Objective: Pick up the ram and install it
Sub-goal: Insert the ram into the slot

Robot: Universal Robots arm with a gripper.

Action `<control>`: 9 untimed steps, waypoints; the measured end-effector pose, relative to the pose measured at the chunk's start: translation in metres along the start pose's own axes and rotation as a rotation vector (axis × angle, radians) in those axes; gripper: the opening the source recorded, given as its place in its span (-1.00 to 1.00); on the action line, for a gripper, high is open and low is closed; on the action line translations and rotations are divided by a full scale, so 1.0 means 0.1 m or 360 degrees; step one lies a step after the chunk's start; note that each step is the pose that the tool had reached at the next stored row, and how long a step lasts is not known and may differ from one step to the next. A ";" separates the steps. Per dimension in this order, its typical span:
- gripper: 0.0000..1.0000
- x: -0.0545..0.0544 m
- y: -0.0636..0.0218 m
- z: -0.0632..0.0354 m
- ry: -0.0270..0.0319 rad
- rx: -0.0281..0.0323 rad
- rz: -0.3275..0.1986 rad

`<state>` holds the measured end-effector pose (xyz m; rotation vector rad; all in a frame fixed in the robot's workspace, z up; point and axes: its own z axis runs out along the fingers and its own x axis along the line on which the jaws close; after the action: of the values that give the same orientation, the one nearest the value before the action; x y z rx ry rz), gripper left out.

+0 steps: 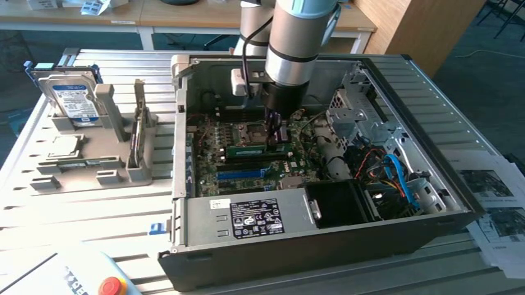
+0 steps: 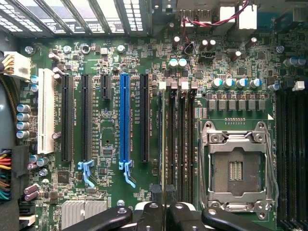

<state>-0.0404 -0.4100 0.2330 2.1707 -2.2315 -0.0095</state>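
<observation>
Pinching the ram (image 1: pixel 250 149) in narrow fingers (image 2: pixel 187 217), I hold it lined along the slots (image 2: pixel 175 144) for straight seating.

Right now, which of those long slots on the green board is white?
The white slot at the very end of the row, next to the coloured wires. The others are black, except one blue slot.
</observation>
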 end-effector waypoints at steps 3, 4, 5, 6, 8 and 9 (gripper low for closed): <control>-0.76 0.00 0.000 0.002 0.00001 0.00000 0.0001; -0.76 0.00 -0.001 0.002 0.00000 0.00000 0.0001; -0.76 0.00 -0.001 0.002 0.00000 0.00000 0.0001; -0.76 0.00 -0.001 0.004 0.00000 0.00000 0.0001; -0.76 0.00 -0.001 0.011 -0.00002 0.00001 0.0001; -0.76 0.00 -0.001 0.011 0.00000 0.00000 0.0000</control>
<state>-0.0403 -0.4100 0.2319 2.1704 -2.2318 -0.0095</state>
